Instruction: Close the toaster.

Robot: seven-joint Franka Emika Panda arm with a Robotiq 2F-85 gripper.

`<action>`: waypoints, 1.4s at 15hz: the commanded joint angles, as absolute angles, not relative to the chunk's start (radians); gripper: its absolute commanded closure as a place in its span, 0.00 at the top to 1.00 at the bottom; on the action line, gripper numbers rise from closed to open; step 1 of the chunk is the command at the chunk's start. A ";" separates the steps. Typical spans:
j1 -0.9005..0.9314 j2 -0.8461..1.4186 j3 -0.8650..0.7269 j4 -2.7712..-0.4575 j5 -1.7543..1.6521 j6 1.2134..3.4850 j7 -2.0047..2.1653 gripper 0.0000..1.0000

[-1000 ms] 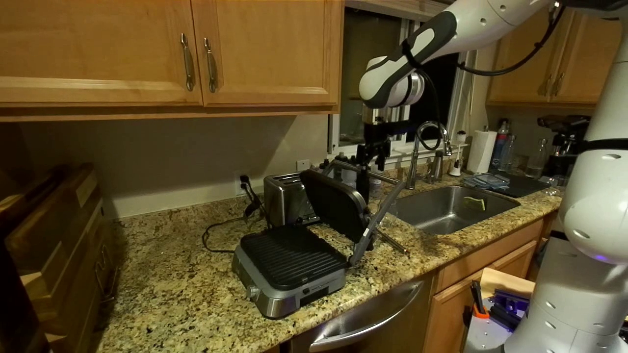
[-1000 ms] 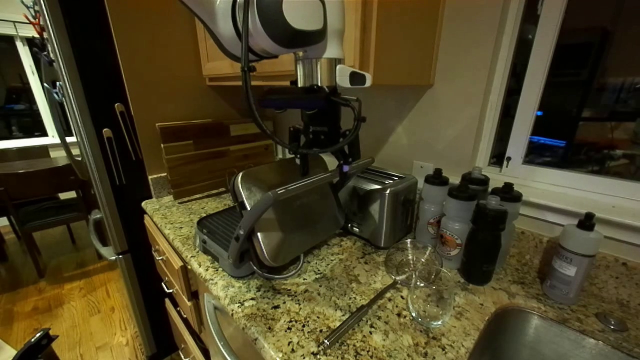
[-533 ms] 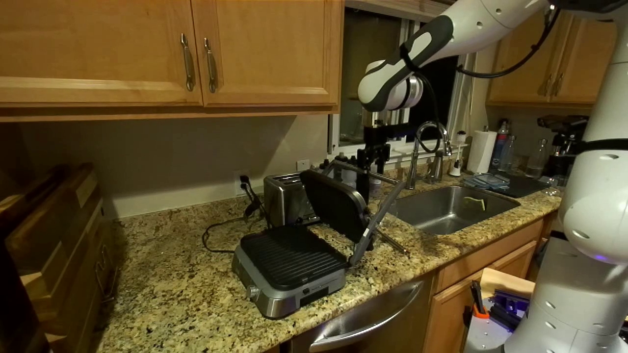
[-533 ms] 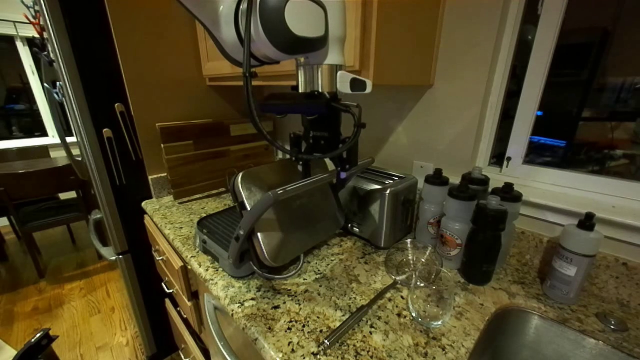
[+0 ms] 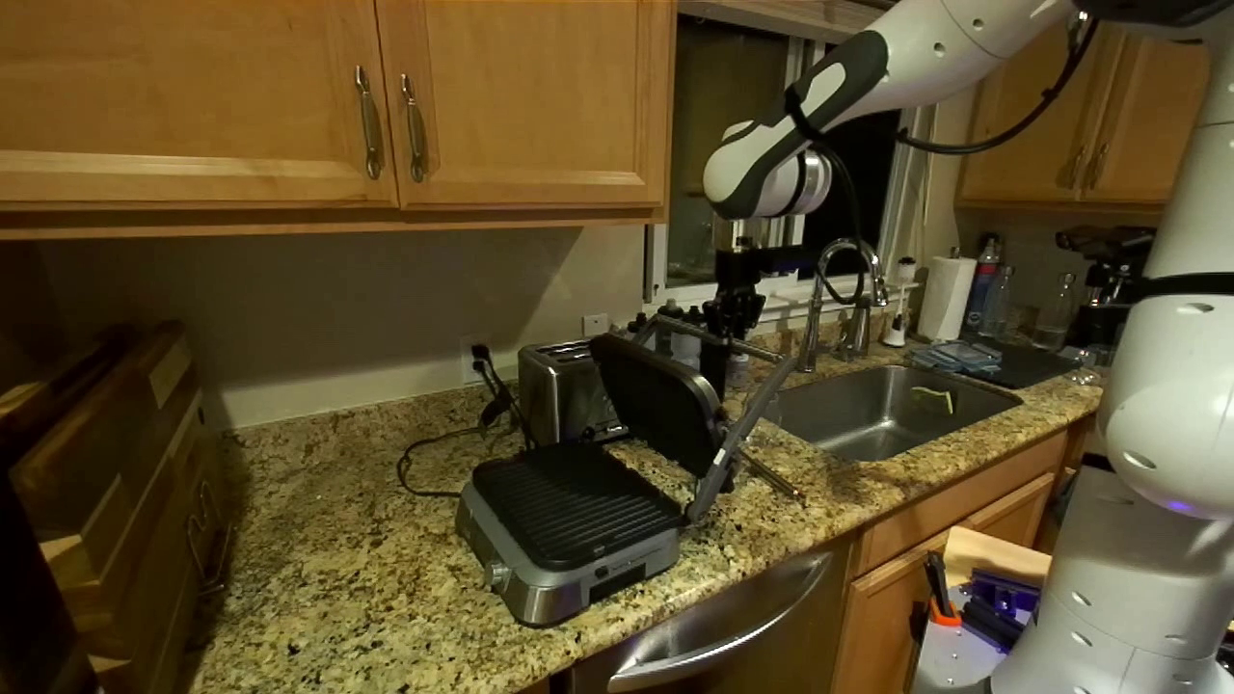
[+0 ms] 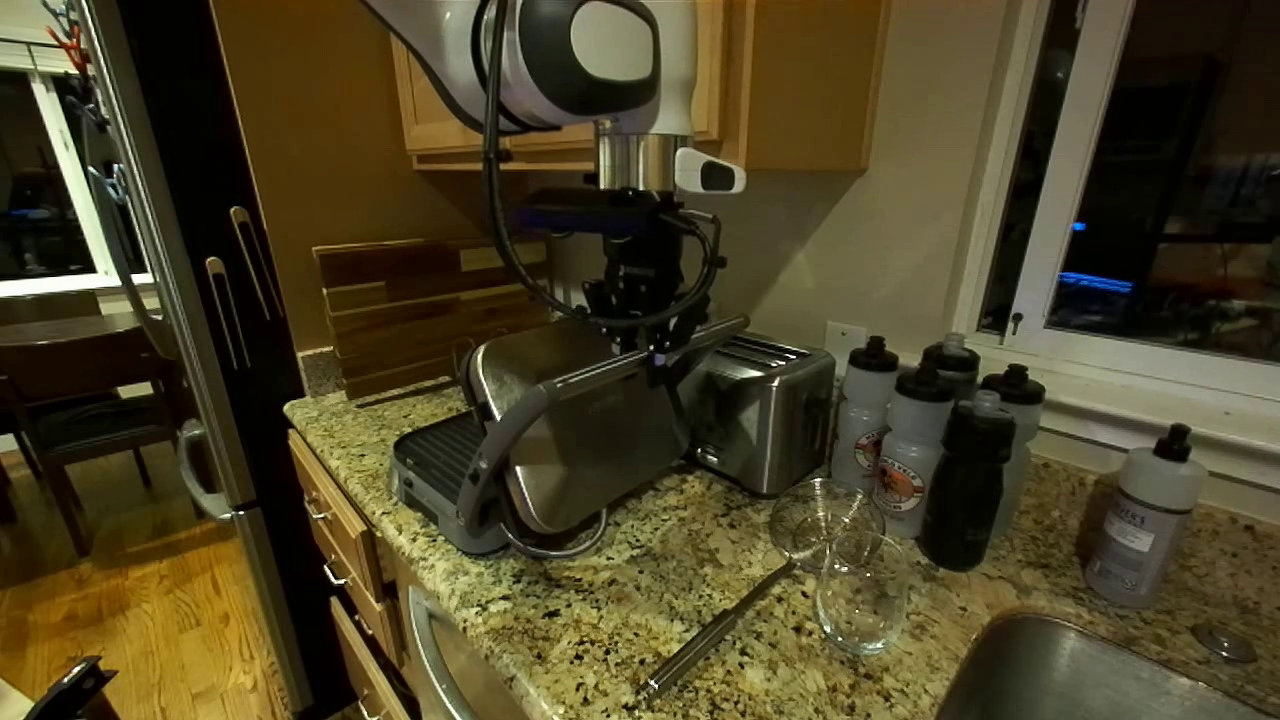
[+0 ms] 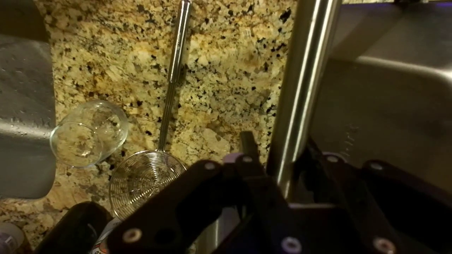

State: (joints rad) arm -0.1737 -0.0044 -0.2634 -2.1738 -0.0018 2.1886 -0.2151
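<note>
The toaster, a silver-and-black contact grill (image 5: 578, 506), stands on the granite counter with its lid (image 6: 590, 450) raised and tilted back. Its bar handle (image 6: 600, 374) runs along the lid's upper edge. My gripper (image 6: 640, 352) is over that bar, pointing down. In the wrist view the bar (image 7: 305, 77) passes between the two dark fingers, which are partly drawn together. A thin strip of counter shows between the left fingertip (image 7: 248, 141) and the bar. The right finger lies against or very close to it, by the lid (image 7: 388, 116); contact is too dark to make out.
A slotted steel appliance (image 6: 775, 420) stands close behind the lid. Several bottles (image 6: 915, 470), a drinking glass (image 6: 862, 605) and a long-handled wire tool (image 6: 715, 630) are on the counter nearby. Past them is the sink (image 5: 872, 439). Overhead hang wooden cabinets (image 5: 530, 96).
My gripper has sunk slightly and its fingers have moved from wide apart to much nearer each other around the bar handle. The lid has kept its place.
</note>
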 commanded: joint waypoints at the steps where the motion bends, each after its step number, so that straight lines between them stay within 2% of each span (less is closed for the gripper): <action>1: -0.192 -0.033 -0.247 -2.188 0.017 2.176 -0.229 0.09; 3: -0.190 -0.055 -0.244 -2.192 0.014 2.169 -0.228 0.12; 21: -0.103 -0.153 -0.110 -2.204 0.021 2.149 -0.193 0.12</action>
State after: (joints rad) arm -0.1364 -0.1191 -0.1261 -2.1893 0.0067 2.1794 -0.1262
